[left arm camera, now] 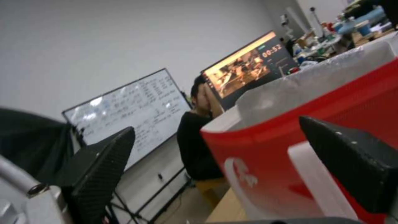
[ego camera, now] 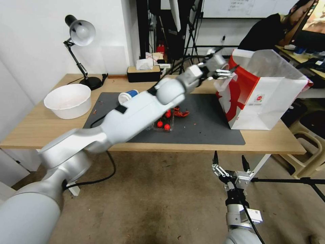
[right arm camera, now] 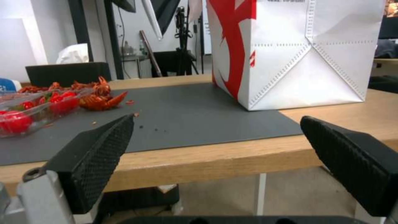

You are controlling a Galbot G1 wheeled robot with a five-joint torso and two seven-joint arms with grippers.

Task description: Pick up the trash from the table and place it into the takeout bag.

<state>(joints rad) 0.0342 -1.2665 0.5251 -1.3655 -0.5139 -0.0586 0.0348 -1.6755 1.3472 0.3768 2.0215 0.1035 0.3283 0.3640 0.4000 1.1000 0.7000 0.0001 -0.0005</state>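
Note:
The takeout bag (ego camera: 267,91) stands open on the right end of the table (ego camera: 40,125). My left arm reaches across the table, and the left gripper (ego camera: 227,72) hovers open and empty at the bag's near top rim, by a white handle. In the left wrist view the left gripper (left arm camera: 215,124) faces the bag's red side (left arm camera: 290,137). Trash lies on the grey mat (ego camera: 206,128): a blue white-lidded cup (ego camera: 128,96), a clear tray with red round pieces (ego camera: 164,122) and red scraps (ego camera: 181,113). My right gripper (ego camera: 229,156) hangs open in front of the table.
A white bowl (ego camera: 67,100) sits at the table's left end. A desk lamp (ego camera: 80,34) and a black tissue box (ego camera: 143,73) stand along the back. Tripods and a seated person are behind the table. A stool (ego camera: 309,142) stands at the right.

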